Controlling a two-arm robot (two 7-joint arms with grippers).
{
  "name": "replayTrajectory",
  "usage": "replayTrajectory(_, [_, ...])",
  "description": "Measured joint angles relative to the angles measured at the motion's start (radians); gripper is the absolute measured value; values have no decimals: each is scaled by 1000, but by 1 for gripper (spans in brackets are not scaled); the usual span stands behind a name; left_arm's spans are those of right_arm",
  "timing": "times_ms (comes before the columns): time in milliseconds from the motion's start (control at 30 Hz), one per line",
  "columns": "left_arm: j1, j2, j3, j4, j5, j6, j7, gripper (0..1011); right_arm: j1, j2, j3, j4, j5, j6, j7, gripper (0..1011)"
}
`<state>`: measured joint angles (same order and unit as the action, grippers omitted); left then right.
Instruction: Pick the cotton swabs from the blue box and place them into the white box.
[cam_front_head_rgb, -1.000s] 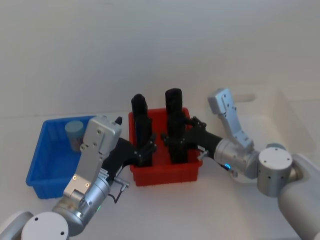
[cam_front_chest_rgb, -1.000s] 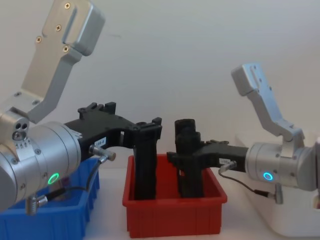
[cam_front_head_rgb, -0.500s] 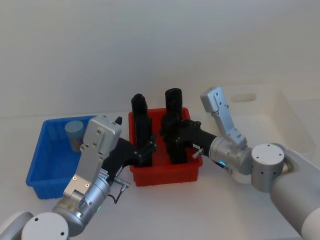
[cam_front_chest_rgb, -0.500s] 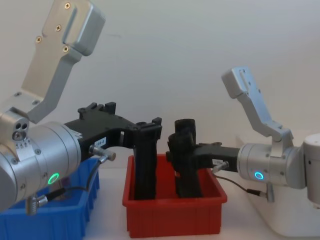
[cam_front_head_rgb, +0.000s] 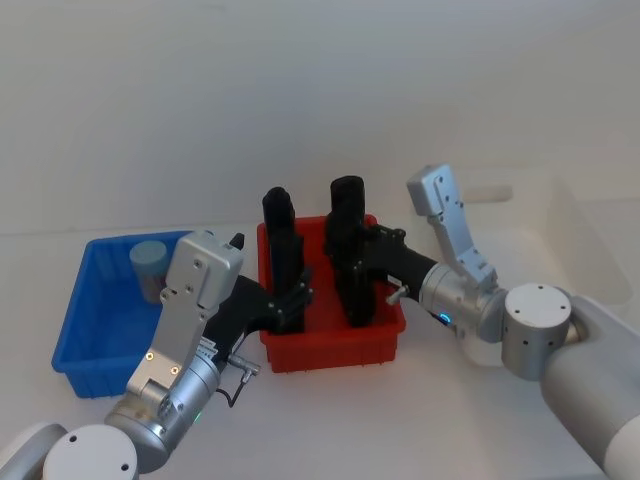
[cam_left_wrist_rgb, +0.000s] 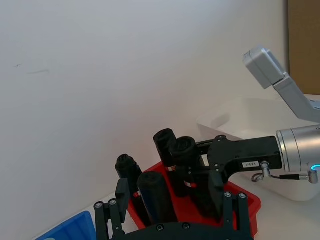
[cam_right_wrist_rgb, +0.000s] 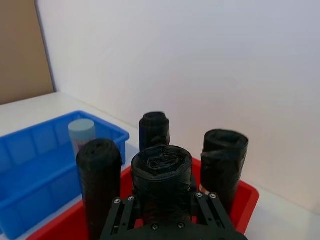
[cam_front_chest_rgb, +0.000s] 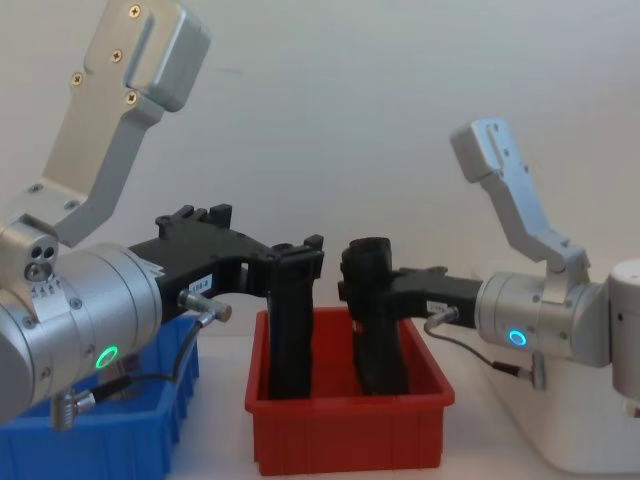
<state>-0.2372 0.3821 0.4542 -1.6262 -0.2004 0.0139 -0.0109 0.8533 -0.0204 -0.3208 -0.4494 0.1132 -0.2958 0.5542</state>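
One tub of cotton swabs with a pale lid stands in the far part of the blue box at the left; the right wrist view shows the tub too. The white box sits at the right. Both grippers are over the red bin between the boxes. My left gripper is open, its fingers standing wide either side of a black roll. My right gripper is closing on another upright black roll.
Several tall black rolls stand upright in the red bin, crowding both grippers. The blue box lies under my left arm. A white wall stands close behind the bins.
My right gripper has shifted left and slightly up over the red bin, and is now closing on a black roll. The left arm has stayed still.
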Motion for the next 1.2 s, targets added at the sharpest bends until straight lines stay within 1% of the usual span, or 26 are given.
replayTrajectory(33, [0, 0, 0, 0, 0, 0, 0, 1004, -14, 6, 2, -34, 2, 1, -6, 487])
replayTrajectory(133, [0, 0, 0, 0, 0, 0, 0, 1004, -37, 14, 5, -86, 6, 7, -18, 474])
replayTrajectory(167, [0, 0, 0, 0, 0, 0, 0, 1004, -56, 21, 8, -132, 8, 13, -27, 468])
replayTrajectory(200, [0, 0, 0, 0, 0, 0, 0, 1004, -62, 23, 8, -145, 10, 17, -32, 462])
replayTrajectory(233, [0, 0, 0, 0, 0, 0, 0, 1004, -83, 31, 11, -195, 13, 26, -43, 461])
replayTrajectory(333, [0, 0, 0, 0, 0, 0, 0, 1004, -112, 43, 15, -264, 17, 39, -60, 448])
replayTrajectory(367, [0, 0, 0, 0, 0, 0, 0, 1004, -129, 50, 18, -306, 20, 50, -73, 443])
replayTrajectory(400, [0, 0, 0, 0, 0, 0, 0, 1004, -137, 53, 19, -326, 21, 52, -77, 440])
replayTrajectory(433, [0, 0, 0, 0, 0, 0, 0, 1004, -156, 60, 22, -370, 23, 62, -92, 440])
replayTrajectory(467, [0, 0, 0, 0, 0, 0, 0, 1004, -161, 63, 23, -383, 24, 66, -99, 440])
replayTrajectory(533, [0, 0, 0, 0, 0, 0, 0, 1004, -186, 74, 27, -443, 26, 81, -121, 439])
replayTrajectory(633, [0, 0, 0, 0, 0, 0, 0, 1004, -210, 84, 32, -499, 27, 96, -144, 439])
replayTrajectory(667, [0, 0, 0, 0, 0, 0, 0, 1004, -223, 91, 36, -530, 27, 103, -158, 439])
replayTrajectory(767, [0, 0, 0, 0, 0, 0, 0, 1004, -244, 102, 41, -572, 27, 115, -179, 440])
replayTrajectory(833, [0, 0, 0, 0, 0, 0, 0, 1004, -267, 115, 50, -628, 25, 134, -210, 439])
replayTrajectory(867, [0, 0, 0, 0, 0, 0, 0, 1004, -267, 115, 50, -628, 25, 134, -210, 440])
replayTrajectory(1000, [0, 0, 0, 0, 0, 0, 0, 1004, -296, 134, 64, -689, 23, 165, -254, 439])
replayTrajectory(1200, [0, 0, 0, 0, 0, 0, 0, 1004, -323, 153, 79, -739, 19, 204, -303, 440])
